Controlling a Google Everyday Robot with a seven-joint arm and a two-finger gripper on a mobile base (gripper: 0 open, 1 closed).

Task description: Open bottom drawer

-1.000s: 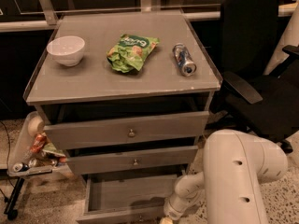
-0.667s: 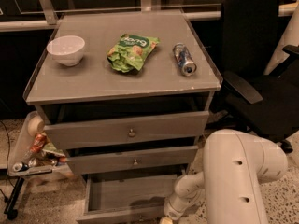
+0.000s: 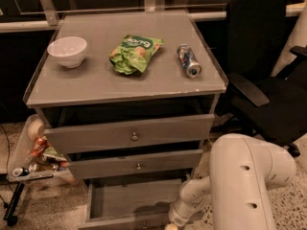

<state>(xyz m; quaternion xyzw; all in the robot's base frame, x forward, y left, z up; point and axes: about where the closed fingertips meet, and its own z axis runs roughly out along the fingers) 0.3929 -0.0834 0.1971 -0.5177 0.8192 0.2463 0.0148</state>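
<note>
Hand (image 3: 171,225): sat at the picture's lower edge, by the drawer's right front corner; its grip could not be told.
Bottom drawer (image 3: 136,198): lowest of 3, stood pulled out just left of the hand.

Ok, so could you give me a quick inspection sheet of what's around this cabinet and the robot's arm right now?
Surface: grey cabinet top, holding three loose things.
Job's things: bottom drawer pulled out, plain grey inside showing, nothing seen in it; middle drawer and top drawer look shut.
Clutter: white bowl, green snack bag, can lying on its side; a tray of mixed bits beside the cabinet's left.
Grippers: gripper low at the open drawer's right front corner, at the picture's bottom edge.
Cables: what looks like a thin dark cable at far left.
Surroundings: black office chair on the right.
</note>
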